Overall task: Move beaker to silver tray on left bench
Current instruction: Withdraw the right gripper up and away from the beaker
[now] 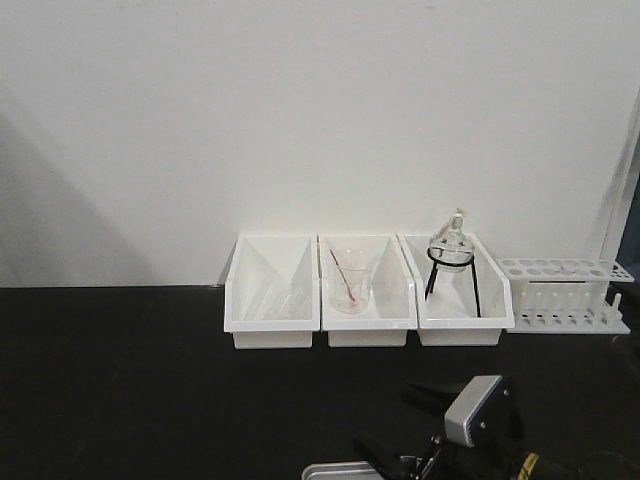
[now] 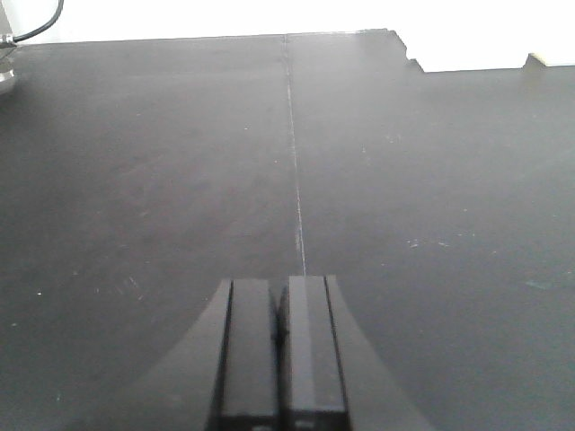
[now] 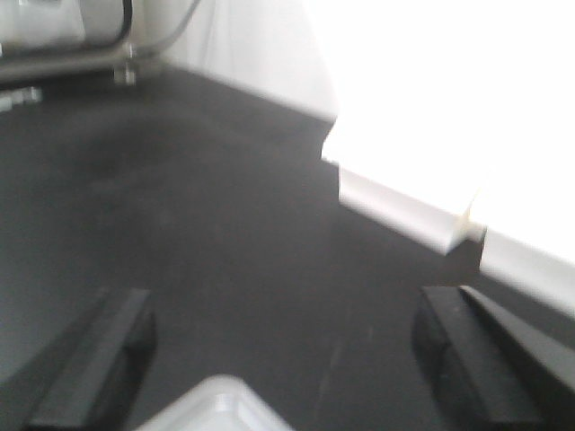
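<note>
Right claw (image 3: 283, 359) wide, empty; left claw (image 2: 280, 350) pinched together, empty. Small clear glass beaker unseen; look first, go slow near flat silvery metal tray (image 1: 345, 470).

1. Three white plastic bins stand side by side in a row on the long matte black bench top (image 1: 110, 390), against the white wall (image 1: 300, 110).
2. The left white bin (image 1: 271, 294) sits leftmost; the middle white bin (image 1: 368, 322) is just right of it; the right white bin (image 1: 459, 318) follows.
3. A tapering clear glass with a thin reddish rod (image 1: 347, 280) stands in the middle bin.
4. A round glass flask on a black wire stand (image 1: 450, 255) stands in the right bin.
5. A white plastic test-tube rack (image 1: 565, 295) sits just right of the bins.
6. A flat silvery metal tray (image 1: 335, 471) lies at the near edge, before the middle bin, well apart from it.
</note>
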Available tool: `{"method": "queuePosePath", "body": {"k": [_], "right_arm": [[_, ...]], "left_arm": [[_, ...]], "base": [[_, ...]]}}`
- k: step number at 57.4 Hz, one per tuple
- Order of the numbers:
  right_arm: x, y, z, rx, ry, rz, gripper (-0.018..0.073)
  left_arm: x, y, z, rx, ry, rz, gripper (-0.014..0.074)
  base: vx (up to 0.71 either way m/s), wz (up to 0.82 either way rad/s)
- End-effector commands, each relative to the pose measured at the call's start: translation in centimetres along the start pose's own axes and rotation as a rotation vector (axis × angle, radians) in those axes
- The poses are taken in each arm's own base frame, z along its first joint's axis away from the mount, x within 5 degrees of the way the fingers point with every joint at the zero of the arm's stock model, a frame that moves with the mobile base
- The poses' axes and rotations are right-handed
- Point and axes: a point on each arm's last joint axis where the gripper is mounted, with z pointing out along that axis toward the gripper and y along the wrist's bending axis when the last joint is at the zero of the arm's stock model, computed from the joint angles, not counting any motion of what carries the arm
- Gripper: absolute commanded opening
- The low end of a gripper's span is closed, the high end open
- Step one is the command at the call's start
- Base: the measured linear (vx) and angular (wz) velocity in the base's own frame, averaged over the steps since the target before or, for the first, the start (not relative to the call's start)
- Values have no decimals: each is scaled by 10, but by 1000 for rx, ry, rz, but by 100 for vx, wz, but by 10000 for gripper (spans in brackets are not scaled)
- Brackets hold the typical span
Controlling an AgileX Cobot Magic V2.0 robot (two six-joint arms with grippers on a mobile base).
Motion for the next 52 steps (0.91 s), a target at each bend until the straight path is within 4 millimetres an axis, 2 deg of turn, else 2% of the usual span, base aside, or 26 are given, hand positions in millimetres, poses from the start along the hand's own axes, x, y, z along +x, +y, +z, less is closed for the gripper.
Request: {"method": "queuePosePath", "body": {"k": [1, 6, 14, 26, 33, 41, 52], "right_arm": [[-49, 0, -9, 8, -176, 4, 484], [-71, 1, -19, 39, -165, 75, 321], [-107, 5, -49, 186, -43, 150, -20], [-156, 23, -114, 430, 21, 195, -11], [-180, 42, -147, 460, -32, 115, -10], [-188, 55, -162, 445, -33, 50, -8], [-192, 62, -167, 410, -45, 45, -8]], "left_arm": [[1, -1, 2, 8, -65, -1, 1], [1, -1, 2, 8, -65, -1, 1], [1, -1, 2, 8, -65, -1, 1], [1, -1, 2, 8, -65, -1, 1], [1, -1, 2, 8, -65, -1, 1], [1, -1, 2, 8, -65, -1, 1], [1, -1, 2, 8, -65, -1, 1]], "base": [[0, 0], [0, 0], [0, 0], [0, 0], [0, 0], [0, 0], [0, 0]]}}
